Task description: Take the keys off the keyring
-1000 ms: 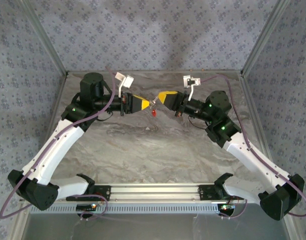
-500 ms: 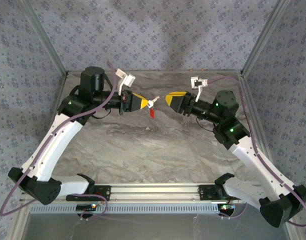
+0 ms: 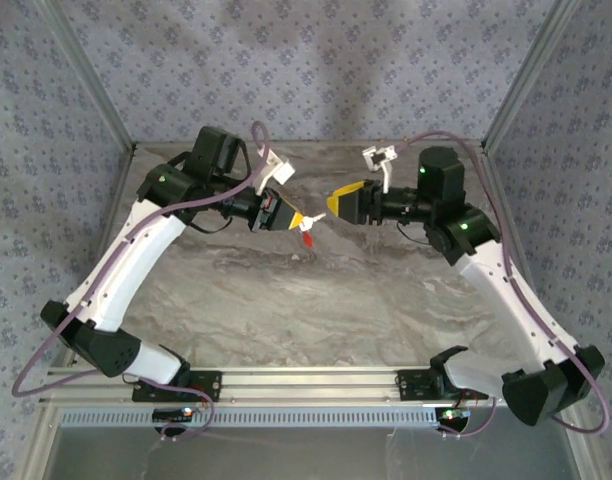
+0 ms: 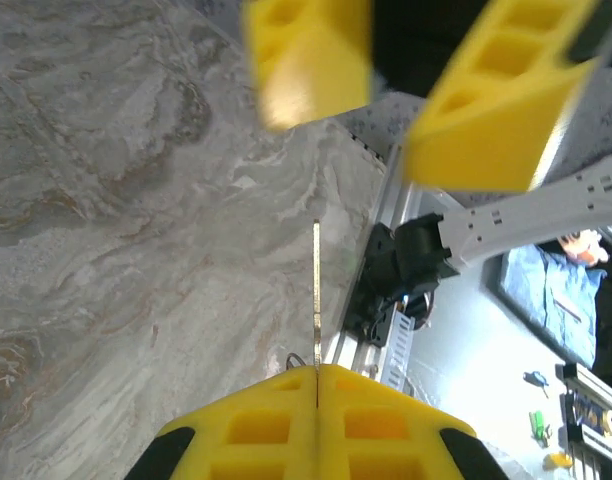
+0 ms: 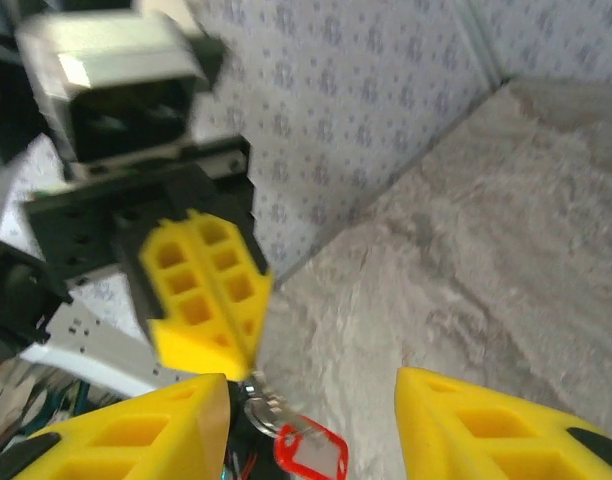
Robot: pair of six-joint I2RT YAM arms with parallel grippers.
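Observation:
My left gripper is shut on a thin silvery key, which sticks out edge-on from between its yellow fingertips. The keyring, a small metal ring with a red plastic tag, hangs below that gripper above the table; its red tag also shows from above. My right gripper faces the left one across a short gap. It is open, its two yellow fingers wide apart and holding nothing. The left gripper's fingers sit just beyond them.
The marbled grey tabletop lies below both grippers. Patterned walls close the back and sides. An aluminium rail with the arm bases runs along the near edge.
My right gripper has opened, let go and drawn back slightly to the right. The left arm has swung inward, still holding the key with the red tag hanging from it.

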